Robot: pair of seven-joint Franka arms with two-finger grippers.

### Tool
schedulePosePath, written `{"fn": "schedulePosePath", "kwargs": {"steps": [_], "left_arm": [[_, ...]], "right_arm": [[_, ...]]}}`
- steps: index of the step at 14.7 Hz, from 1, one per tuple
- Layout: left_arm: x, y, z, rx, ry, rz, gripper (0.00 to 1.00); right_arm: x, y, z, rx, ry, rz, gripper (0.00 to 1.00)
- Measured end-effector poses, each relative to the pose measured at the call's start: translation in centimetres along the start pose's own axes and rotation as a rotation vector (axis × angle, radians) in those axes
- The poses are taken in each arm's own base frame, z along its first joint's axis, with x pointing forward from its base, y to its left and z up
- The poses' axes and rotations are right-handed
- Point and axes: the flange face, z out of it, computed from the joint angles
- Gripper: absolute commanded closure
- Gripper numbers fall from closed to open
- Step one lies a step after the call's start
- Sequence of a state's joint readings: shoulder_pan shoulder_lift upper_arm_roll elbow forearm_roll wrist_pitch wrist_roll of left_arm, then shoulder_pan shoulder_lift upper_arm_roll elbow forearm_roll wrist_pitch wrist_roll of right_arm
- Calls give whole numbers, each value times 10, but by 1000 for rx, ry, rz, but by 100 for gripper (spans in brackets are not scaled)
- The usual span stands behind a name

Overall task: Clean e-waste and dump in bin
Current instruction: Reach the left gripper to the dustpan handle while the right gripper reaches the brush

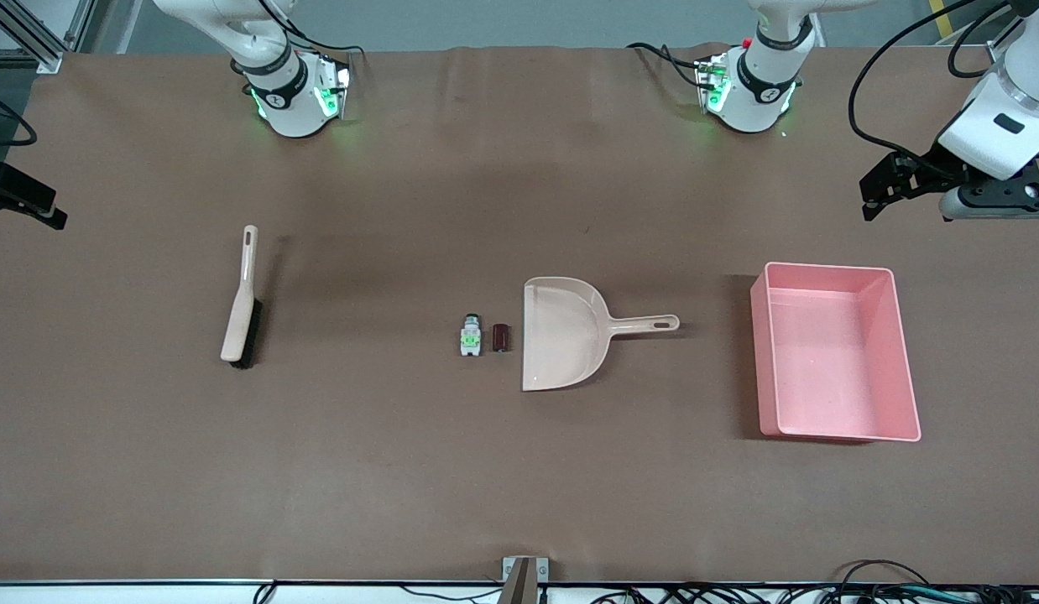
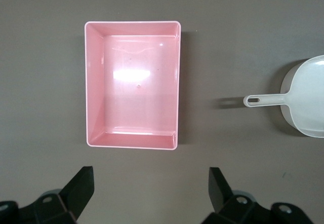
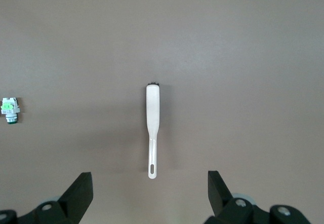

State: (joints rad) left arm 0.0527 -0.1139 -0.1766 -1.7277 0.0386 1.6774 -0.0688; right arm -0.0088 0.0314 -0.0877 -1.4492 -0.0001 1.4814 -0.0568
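Note:
The e-waste lies mid-table: a white part with green patches (image 1: 470, 336) and, beside it, a dark maroon block (image 1: 500, 336), both just off the mouth of the beige dustpan (image 1: 561, 334). The pink bin (image 1: 830, 269) stands toward the left arm's end of the table and holds nothing. My left gripper (image 1: 872, 197) is open and empty, up in the air by that end; in its wrist view (image 2: 152, 183) it is short of the bin (image 2: 94, 82). My right gripper (image 1: 28, 205) is open and empty at the right arm's end; its wrist view (image 3: 150, 183) shows the white part (image 3: 9, 110).
A beige hand brush with dark bristles (image 1: 241, 298) lies toward the right arm's end and shows in the right wrist view (image 3: 152, 117). The dustpan's handle points toward the bin; the dustpan shows in the left wrist view (image 2: 309, 97). The brown table (image 1: 402, 470) is bare near the camera.

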Motion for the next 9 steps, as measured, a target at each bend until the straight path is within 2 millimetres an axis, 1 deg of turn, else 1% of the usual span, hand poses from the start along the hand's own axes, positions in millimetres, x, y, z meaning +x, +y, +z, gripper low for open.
{"fn": "schedulePosePath", "kwargs": {"steps": [3,6,7,9], "left_arm": [[0,0,0,0,0,0,0],[2,4,3,-1,-6,26,0],[5,11,7,-4,-12,58,0],[16,37,21,-13,-29,123,0]], "right_arm": [[4,-3,2,3,13,-5,0],[10,-5,13,3,-8,-9,0],[13,-4,19,3,-18,-8,0],[20,-4,34,3,-45,-15,0]]}}
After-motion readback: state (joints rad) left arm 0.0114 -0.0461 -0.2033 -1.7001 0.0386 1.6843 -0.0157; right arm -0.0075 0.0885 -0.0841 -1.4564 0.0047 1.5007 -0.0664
